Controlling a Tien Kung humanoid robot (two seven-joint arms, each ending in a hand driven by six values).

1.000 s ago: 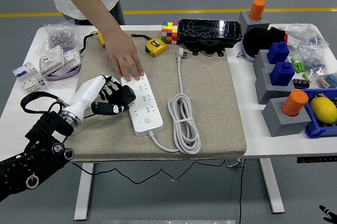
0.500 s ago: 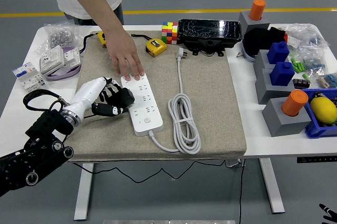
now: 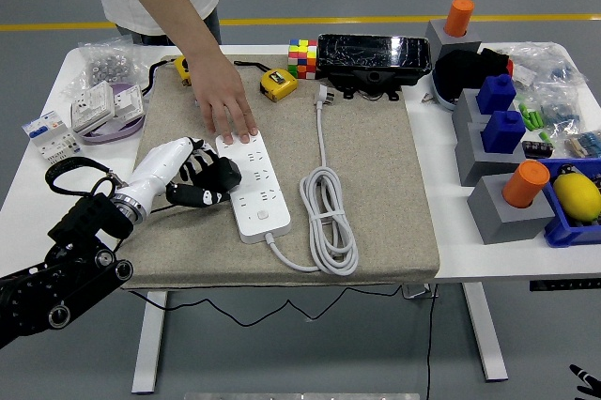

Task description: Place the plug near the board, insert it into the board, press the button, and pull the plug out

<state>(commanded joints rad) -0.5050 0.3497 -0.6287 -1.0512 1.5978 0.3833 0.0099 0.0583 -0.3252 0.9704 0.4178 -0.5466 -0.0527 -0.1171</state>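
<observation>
A white power strip (image 3: 255, 184) lies on the beige mat (image 3: 376, 165). My left hand (image 3: 199, 179) is curled around a black plug (image 3: 222, 173) at the strip's left edge, over its middle sockets. I cannot tell whether the plug's pins are in a socket. A person's hand (image 3: 223, 100) presses flat on the strip's far end. The strip's button (image 3: 262, 217) shows near its front end. Only a black tip of my right arm (image 3: 587, 382) shows at the lower right corner.
The strip's white cord lies coiled (image 3: 329, 222) to its right, with its white plug (image 3: 322, 95) further back. A yellow tape measure (image 3: 277, 84), a colour cube (image 3: 301, 57) and a black box (image 3: 374, 57) stand at the back. Grey and blue blocks (image 3: 498, 137) crowd the right.
My left forearm has shifted slightly; the hand with the plug has stayed in place beside the strip. The person's hand stays on the strip.
</observation>
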